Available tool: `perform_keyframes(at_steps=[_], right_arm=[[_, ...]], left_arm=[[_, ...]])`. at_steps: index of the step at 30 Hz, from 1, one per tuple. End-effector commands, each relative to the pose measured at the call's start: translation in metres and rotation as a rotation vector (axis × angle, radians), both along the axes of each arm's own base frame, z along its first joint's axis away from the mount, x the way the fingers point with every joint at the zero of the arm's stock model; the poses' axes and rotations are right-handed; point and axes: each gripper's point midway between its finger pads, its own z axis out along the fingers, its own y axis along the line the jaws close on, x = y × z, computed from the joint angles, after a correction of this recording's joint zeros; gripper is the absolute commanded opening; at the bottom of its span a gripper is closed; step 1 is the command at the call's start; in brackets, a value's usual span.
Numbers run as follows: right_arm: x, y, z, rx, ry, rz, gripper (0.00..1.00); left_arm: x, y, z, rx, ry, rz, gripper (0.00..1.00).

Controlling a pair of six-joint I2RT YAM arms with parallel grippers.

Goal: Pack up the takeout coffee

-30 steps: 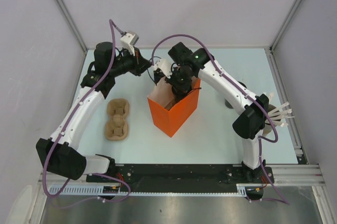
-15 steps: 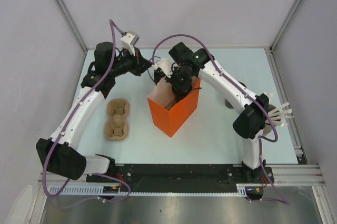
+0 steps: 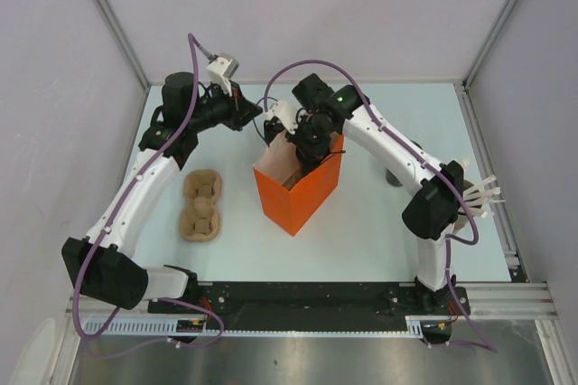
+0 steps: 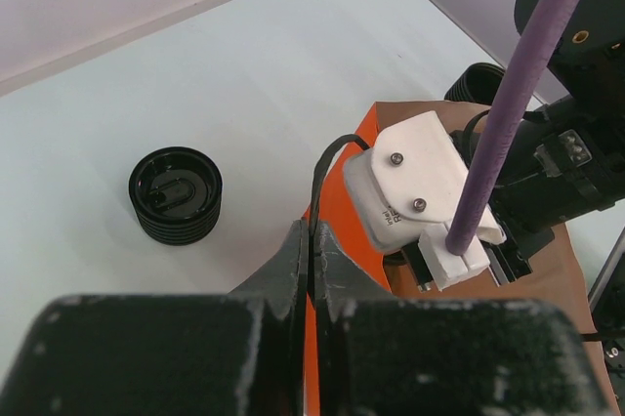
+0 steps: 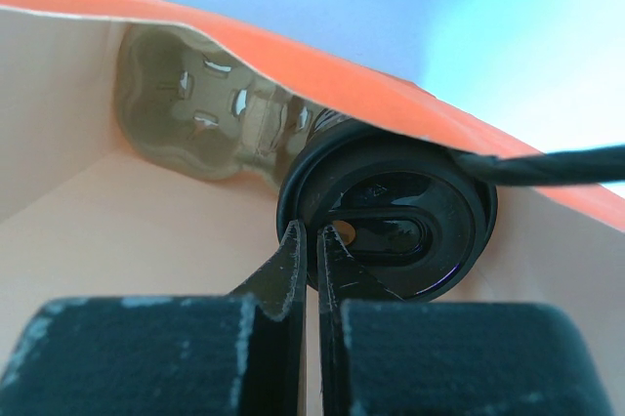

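Inside the orange bag (image 3: 298,197), the coffee (image 5: 391,230) sits lid up, close against a pulp tray (image 5: 186,113) lying at the bottom. The right tool (image 5: 311,238) reaches down into the bag, narrowed to a slit at the lid's rim; whether it grips the lid cannot be told. The left tool (image 4: 312,238) is pinched tight on the bag's black handle (image 4: 327,160). A spare cup (image 4: 176,194) stands well apart on the bench (image 4: 195,69).

Left gripper (image 4: 312,242) pinched on orange bag's (image 4: 342,221) black handle cord (image 4: 314,191). Lidded black cup (image 4: 176,194) stands left of fingers, apart.
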Motion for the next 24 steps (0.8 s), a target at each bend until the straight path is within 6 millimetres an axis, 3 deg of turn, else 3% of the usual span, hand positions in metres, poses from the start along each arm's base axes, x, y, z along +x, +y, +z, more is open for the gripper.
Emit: perform_keyframes(at_steps=[1,24], right_arm=[[0.002,-0.001,0.029,0.067,-0.064,-0.003,0.0],[0.0,-0.002,0.019,0.057,-0.041,-0.002,0.0]], left_arm=[[-0.005,-0.001,0.016,-0.018,-0.05,0.0,0.01],[-0.006,-0.001,0.018,-0.023,-0.052,-0.001,0.01]])
